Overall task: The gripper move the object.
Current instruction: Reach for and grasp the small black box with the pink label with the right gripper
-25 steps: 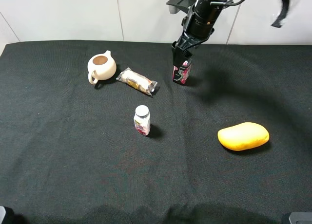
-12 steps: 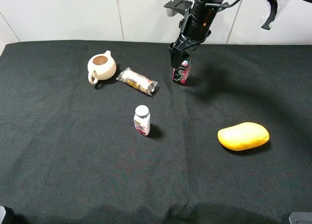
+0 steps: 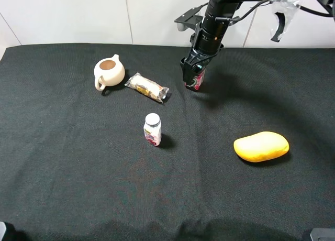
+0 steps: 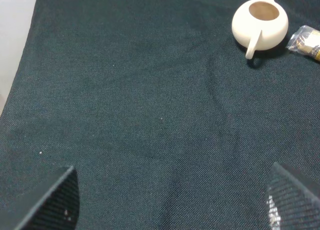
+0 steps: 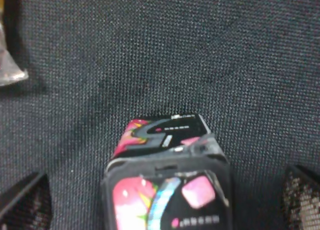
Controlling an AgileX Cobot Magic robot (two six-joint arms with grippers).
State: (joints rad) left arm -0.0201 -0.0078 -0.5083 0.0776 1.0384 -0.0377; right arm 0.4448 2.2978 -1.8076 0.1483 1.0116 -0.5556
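Item: black tin (image 5: 167,190) with pink-red markings; its print is too blurred to read. It stands upright at the far side of the counter (image 3: 78,162), near a wrapped snack (image 3: 149,87).
My right jaws (image 3: 191,76): spread, one finger either side of the tin, clear of it.
My left jaws (image 4: 172,197): spread above bare cloth, well apart from a cream teapot (image 4: 260,22).
Also: small bottle (image 3: 152,129), pink label unreadable.

Runs black and cylindrical down the right arm (image 3: 214,18), carries a grey bracket (image 3: 186,15) at 9 o'clock, trails a thin black cable (image 3: 250,7) toward 2 o'clock, ends in a black claw gripper (image 3: 191,72) with weave-textured fingers (image 5: 20,204).
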